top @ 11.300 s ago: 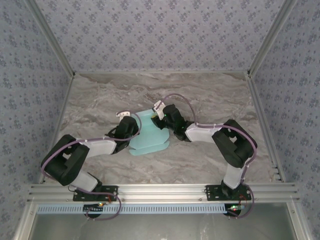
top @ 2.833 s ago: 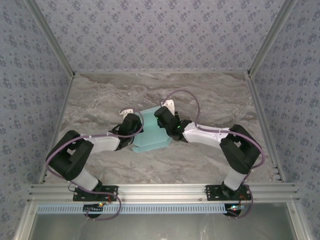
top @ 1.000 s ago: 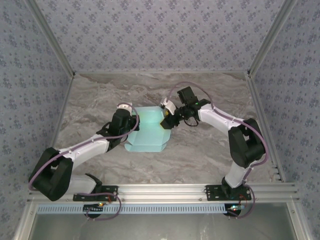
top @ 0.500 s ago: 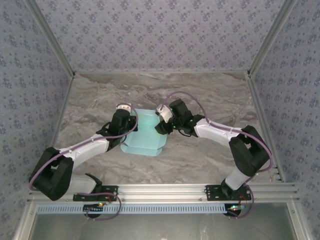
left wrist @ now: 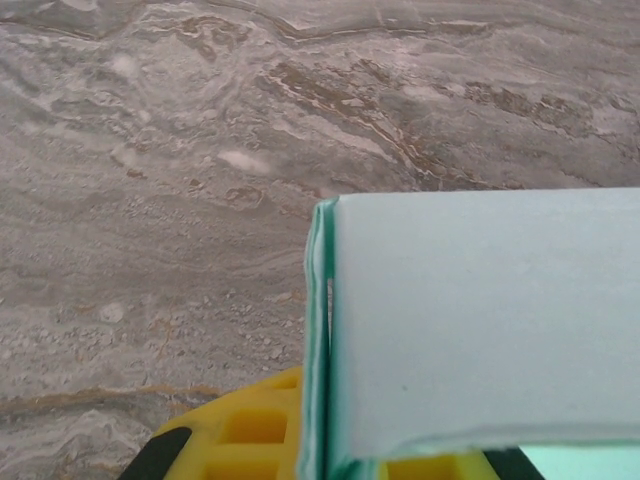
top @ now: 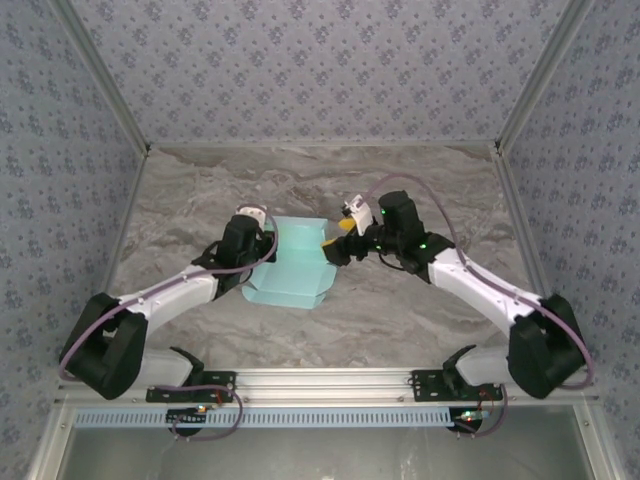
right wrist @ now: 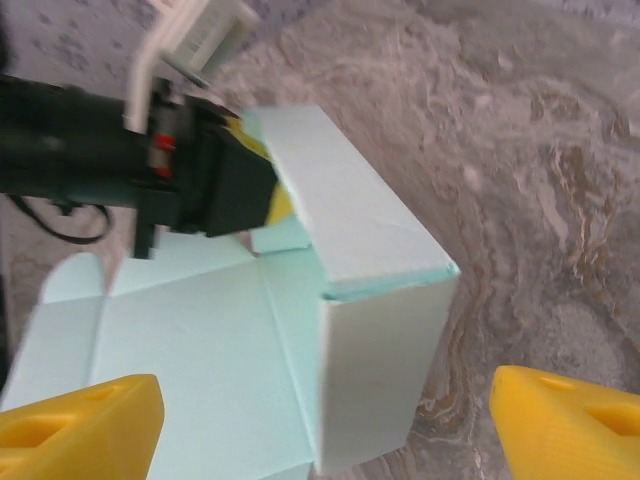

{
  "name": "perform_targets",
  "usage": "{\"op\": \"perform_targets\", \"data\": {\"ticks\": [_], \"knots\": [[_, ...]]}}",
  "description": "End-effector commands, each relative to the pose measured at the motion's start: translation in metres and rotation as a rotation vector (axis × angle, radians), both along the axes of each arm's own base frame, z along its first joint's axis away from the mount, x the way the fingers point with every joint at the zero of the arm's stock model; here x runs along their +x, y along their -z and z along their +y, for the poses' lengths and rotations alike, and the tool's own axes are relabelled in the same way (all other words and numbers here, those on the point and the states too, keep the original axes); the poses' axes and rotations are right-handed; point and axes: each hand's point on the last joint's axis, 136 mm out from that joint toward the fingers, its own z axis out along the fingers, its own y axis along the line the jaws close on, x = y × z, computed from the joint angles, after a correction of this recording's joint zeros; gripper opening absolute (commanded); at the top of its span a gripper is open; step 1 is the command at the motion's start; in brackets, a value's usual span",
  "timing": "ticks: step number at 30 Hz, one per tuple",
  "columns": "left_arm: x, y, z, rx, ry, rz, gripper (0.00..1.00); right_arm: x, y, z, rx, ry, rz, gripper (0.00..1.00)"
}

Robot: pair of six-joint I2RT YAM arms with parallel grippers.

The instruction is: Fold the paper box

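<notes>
Paper box of pale light-blue thin card point(top: 290, 268) lies partly folded near the middle of the grey marbled worktop point(top: 430, 185), between the two wrists. One end stands up as a raised rectangular section, and the rest spreads flat toward the near edge. The black-and-white left arm point(top: 170, 295) reaches in from the left, the black-and-white right arm point(top: 475, 285) from the right. The yellow left fingers point(left wrist: 250, 440) are clenched on a raised edge of the card. The yellow right fingers point(right wrist: 80, 420) stand spread wide, released, with the box's raised end ahead between them and not gripped.
</notes>
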Motion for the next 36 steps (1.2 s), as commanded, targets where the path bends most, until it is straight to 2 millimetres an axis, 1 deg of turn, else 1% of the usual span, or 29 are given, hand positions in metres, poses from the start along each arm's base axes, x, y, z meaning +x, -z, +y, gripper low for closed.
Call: {"op": "perform_targets", "data": {"ticks": [1,3,5,7,8,10,13,15,17,20,22,23,25,26,28,29,30,33,36], "knots": [[0.007,-0.018,-0.018,0.042,0.135,-0.015,0.00,0.006,-0.005,-0.031,0.008,0.156,0.043,0.89],[0.006,-0.017,-0.023,0.090,0.196,0.011,0.02,0.026,-0.009,-0.067,0.028,0.358,0.065,0.90],[0.000,-0.017,-0.031,0.162,0.299,0.056,0.00,0.041,-0.006,-0.104,0.034,0.539,0.066,0.91],[-0.006,-0.019,-0.035,0.235,0.383,0.084,0.00,0.050,0.002,-0.136,0.017,0.690,0.061,0.91],[-0.008,-0.020,-0.035,0.272,0.412,0.097,0.00,0.051,0.006,-0.148,0.020,0.743,0.068,0.91],[-0.015,-0.020,-0.034,0.334,0.475,0.124,0.00,0.052,0.010,-0.161,0.047,0.800,0.089,0.92],[-0.017,-0.017,-0.026,0.443,0.499,0.187,0.00,0.053,0.018,-0.172,0.076,0.853,0.124,0.91],[-0.017,-0.011,-0.022,0.538,0.519,0.239,0.00,0.053,0.022,-0.175,0.092,0.873,0.141,0.92],[-0.025,0.000,-0.022,0.663,0.588,0.304,0.00,0.055,0.027,-0.175,0.099,0.876,0.153,0.92],[-0.037,0.023,-0.020,0.823,0.704,0.430,0.00,0.057,0.038,-0.173,0.086,0.861,0.199,0.92],[-0.035,0.035,-0.014,0.930,0.733,0.483,0.00,0.058,0.045,-0.172,0.084,0.851,0.224,0.92],[-0.033,0.038,-0.014,0.976,0.748,0.494,0.04,0.057,0.047,-0.171,0.086,0.847,0.233,0.92],[-0.033,0.042,-0.022,1.018,0.808,0.488,0.15,0.055,0.051,-0.169,0.089,0.832,0.242,0.92],[-0.030,0.042,-0.028,1.026,0.827,0.461,0.19,0.054,0.051,-0.168,0.087,0.823,0.246,0.92],[-0.019,0.038,-0.038,1.009,0.822,0.404,0.25,0.051,0.054,-0.165,0.080,0.800,0.254,0.92],[-0.014,0.033,-0.044,1.000,0.816,0.370,0.31,0.050,0.055,-0.162,0.075,0.782,0.259,0.92],[-0.009,0.027,-0.049,0.982,0.805,0.337,0.35,0.048,0.056,-0.159,0.068,0.761,0.262,0.92],[-0.003,0.004,-0.061,0.920,0.795,0.230,0.41,0.045,0.057,-0.150,0.046,0.698,0.259,0.92],[-0.002,-0.021,-0.069,0.855,0.778,0.110,0.42,0.046,0.059,-0.139,-0.004,0.633,0.236,0.92]]}}
